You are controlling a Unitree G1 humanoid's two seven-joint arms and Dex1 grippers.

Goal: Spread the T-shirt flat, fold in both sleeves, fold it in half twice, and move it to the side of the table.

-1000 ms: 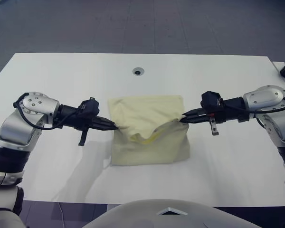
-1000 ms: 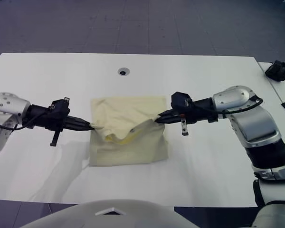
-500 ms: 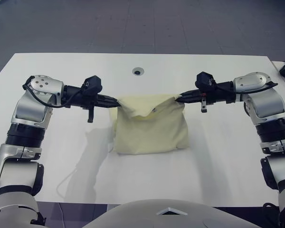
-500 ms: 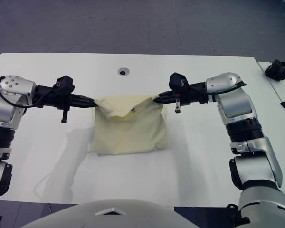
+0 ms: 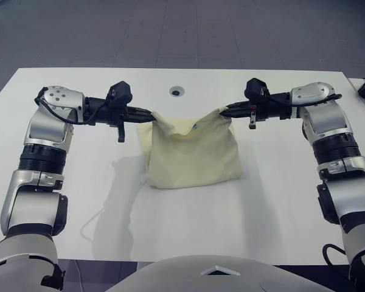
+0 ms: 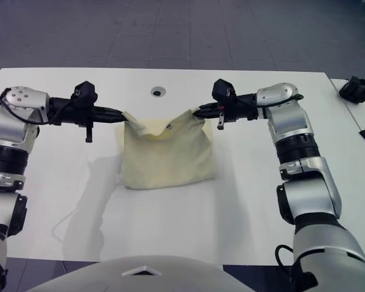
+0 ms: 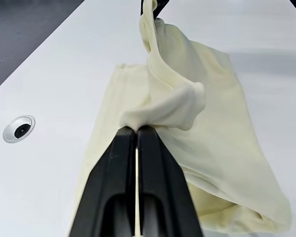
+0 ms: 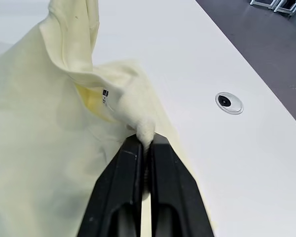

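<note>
The fingers of the left gripper (image 5: 151,115) and right gripper (image 5: 222,111) stay closed on the top corners of the pale yellow fabric T-shirt (image 5: 191,155). They have lifted these corners away from the robot. The shirt's lower edge rests on the white worktop (image 5: 280,201). The half-fold appears incomplete.

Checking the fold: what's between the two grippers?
The pale yellow T-shirt, its top edge sagging between left gripper and right gripper, in the left eye view.
</note>
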